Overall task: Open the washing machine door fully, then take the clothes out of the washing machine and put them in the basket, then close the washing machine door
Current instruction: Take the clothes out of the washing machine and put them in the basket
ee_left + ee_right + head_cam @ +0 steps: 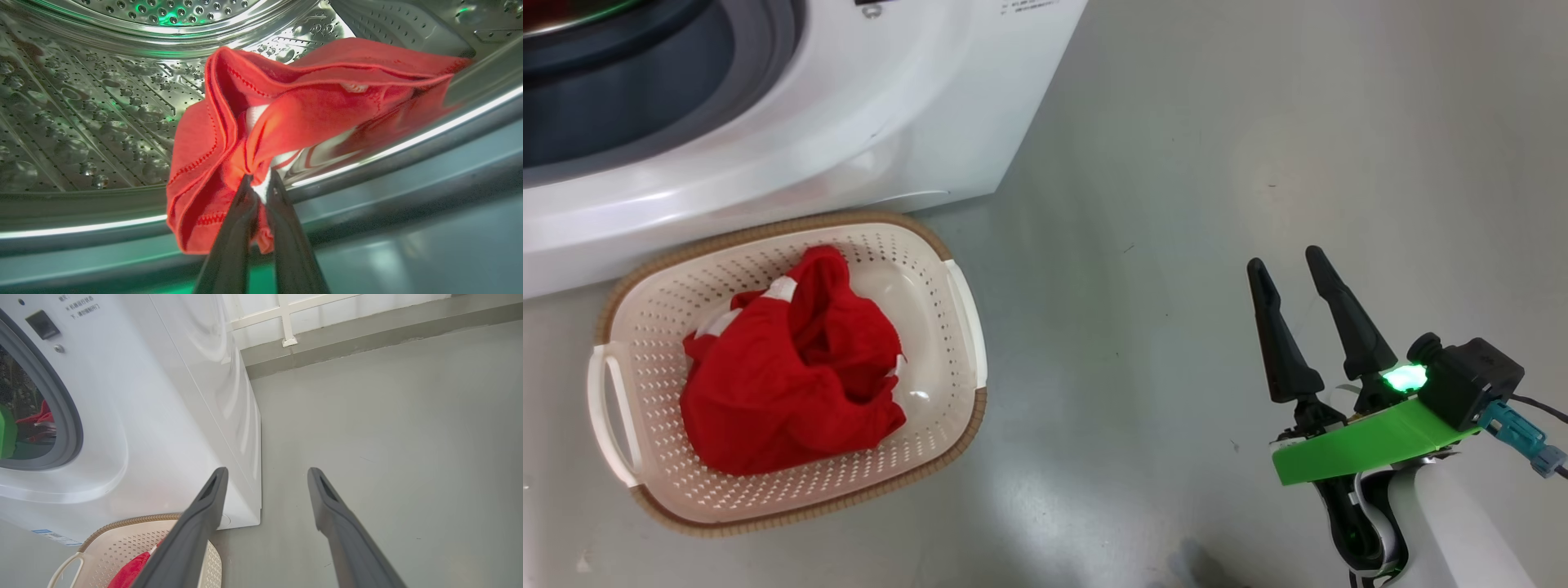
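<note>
Left tool (261, 181) clamped on red garment (310, 110) inside drum (81, 122). Second garment (792, 376) already in basket (654, 327), 8 o'clock in head view. Right tool (1285, 260) spread, empty. Transfer and door closing remain.

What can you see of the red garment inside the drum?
The red garment is thin-looking fabric with red stitched hems and white trim bands near its middle. It lies crumpled and folded on the perforated steel drum, close to the front lip. The left gripper is shut on a bunched fold at its centre.
</note>
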### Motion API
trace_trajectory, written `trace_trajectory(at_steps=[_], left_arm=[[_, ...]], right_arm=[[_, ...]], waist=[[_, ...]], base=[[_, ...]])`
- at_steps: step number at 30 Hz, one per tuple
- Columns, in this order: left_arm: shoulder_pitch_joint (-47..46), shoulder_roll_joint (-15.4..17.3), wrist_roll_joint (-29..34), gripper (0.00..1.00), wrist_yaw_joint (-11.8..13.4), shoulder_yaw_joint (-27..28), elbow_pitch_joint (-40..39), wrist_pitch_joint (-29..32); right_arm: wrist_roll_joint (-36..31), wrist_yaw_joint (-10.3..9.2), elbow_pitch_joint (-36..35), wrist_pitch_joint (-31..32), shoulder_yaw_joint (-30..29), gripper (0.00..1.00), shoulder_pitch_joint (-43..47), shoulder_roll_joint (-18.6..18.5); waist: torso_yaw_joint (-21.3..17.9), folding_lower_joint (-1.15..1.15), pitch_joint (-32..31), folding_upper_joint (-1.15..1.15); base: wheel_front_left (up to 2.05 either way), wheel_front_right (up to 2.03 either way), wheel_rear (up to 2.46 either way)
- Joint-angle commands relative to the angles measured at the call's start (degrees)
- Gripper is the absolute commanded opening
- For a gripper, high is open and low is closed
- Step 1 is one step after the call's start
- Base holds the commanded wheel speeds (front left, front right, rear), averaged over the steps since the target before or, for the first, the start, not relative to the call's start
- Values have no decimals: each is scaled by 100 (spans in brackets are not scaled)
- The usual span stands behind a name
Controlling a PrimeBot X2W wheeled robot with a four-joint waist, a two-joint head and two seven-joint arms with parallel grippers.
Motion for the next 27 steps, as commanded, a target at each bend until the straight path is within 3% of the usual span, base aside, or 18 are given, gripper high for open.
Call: trace_trajectory(at_steps=[1,18,27], left_arm=[[-88,311,-68,0,-16,33,-84,-107],[50,-470,-777,0,-178,282,-93,-1253],[456,-787,-1889,0,-814,1098,-287,-1959]], right_arm=[[25,28,-119,-37,108,100,-21,-19],[-132,28,-34,-37,4,100,64,-19],[-253,28,7,-37,-120,100,200,-19]], waist=[[17,0,-15,0],[337,0,-417,0],[542,0,-773,0]], base=[[0,0,0],[0,0,0],[0,0,0]])
